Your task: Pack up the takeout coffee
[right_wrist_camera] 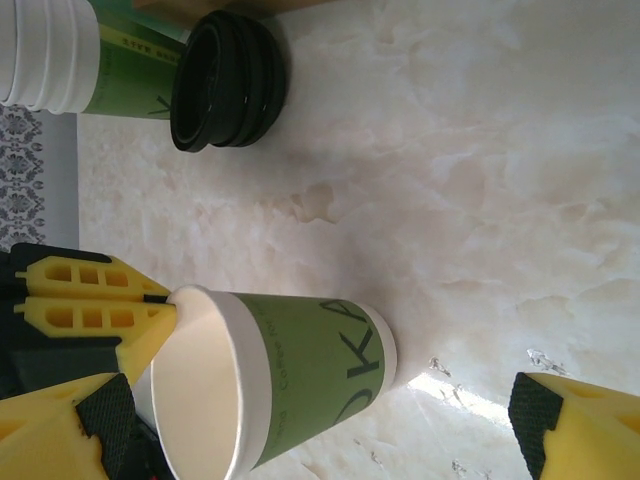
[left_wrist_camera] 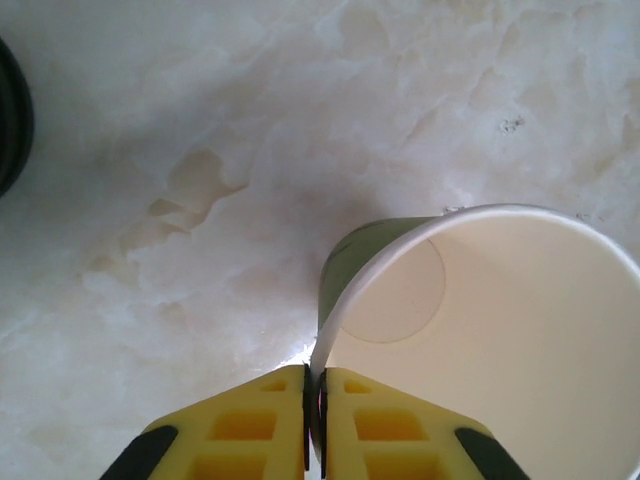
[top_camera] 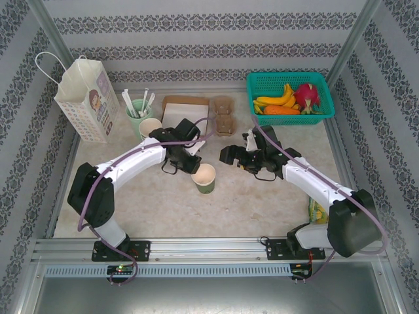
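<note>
Top external view has the takeout coffee cup standing upright around the middle of the tabletop, a bit closer to the near edge. It has no lid on. The paper bag is way off in the far left corner, so packing looks a long way from done.

On the left wrist camera, the left gripper has its jaws closed on the cup's rim, with just that thin paper wall pinched between the yellow pads. The cup looks empty inside, since I can see its bottom. The right gripper has its jaws spread wide open with nothing in them, sitting just beside the cup on the side away from the left one.

What worries me from here:
- **Tipping:** an empty paper cup weighs next to nothing. Any sideways drag from that rim pinch, or a sticky release, could tip it over.
- **Crushed rim:** squeeze or twist the rim too hard and it goes oval. Then one of the black lids lying by the stack of lidless cups probably won't seat.
- **Getting knocked:** the open right jaws are close enough that a sloppy approach could knock the cup before they close round it.
</note>
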Robot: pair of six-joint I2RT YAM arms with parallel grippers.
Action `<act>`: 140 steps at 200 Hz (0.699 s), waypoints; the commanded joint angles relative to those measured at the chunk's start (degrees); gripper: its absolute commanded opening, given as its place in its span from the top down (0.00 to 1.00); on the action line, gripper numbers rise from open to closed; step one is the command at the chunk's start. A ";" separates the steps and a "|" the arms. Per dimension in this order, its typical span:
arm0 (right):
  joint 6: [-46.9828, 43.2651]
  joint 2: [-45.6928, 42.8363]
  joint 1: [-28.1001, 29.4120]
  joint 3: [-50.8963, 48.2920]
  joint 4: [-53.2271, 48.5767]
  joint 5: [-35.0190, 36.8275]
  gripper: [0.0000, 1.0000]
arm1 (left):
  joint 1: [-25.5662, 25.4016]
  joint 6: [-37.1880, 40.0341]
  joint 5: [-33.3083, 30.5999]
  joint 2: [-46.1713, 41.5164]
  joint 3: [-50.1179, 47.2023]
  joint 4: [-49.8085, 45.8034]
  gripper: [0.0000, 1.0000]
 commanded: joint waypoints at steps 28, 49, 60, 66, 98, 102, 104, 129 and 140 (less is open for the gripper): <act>-1.28 1.93 0.10 2.62 0.09 -1.26 0.02 | -0.56 2.06 3.65 -2.34 -0.49 1.45 0.81; -1.34 2.55 0.09 3.17 0.08 -1.35 0.02 | -0.58 2.31 4.61 -2.76 -0.30 1.49 0.76; -1.29 2.80 0.10 3.42 0.18 -1.44 0.02 | -0.60 2.32 4.83 -2.82 -0.29 1.56 0.75; -1.38 2.89 0.14 3.54 0.19 -1.44 0.02 | -0.59 2.32 4.90 -2.89 -0.16 1.50 0.73; -1.47 3.78 0.18 4.06 0.37 -0.88 0.02 | -0.59 1.76 5.76 -3.21 0.49 2.03 0.67; -1.54 3.88 0.18 4.00 0.58 -0.70 0.02 | -0.55 1.58 5.84 -3.37 0.43 2.34 0.66; -1.55 3.90 0.18 4.10 0.65 -0.62 0.02 | -0.59 1.50 5.89 -3.54 0.37 2.57 0.64; -2.25 5.76 0.87 4.83 2.13 1.59 0.06 | -0.05 -1.73 5.57 -6.36 -0.82 7.05 0.50; -2.65 7.24 1.43 5.95 2.70 3.18 0.09 | 0.79 -5.24 3.42 -7.99 -1.63 9.84 0.44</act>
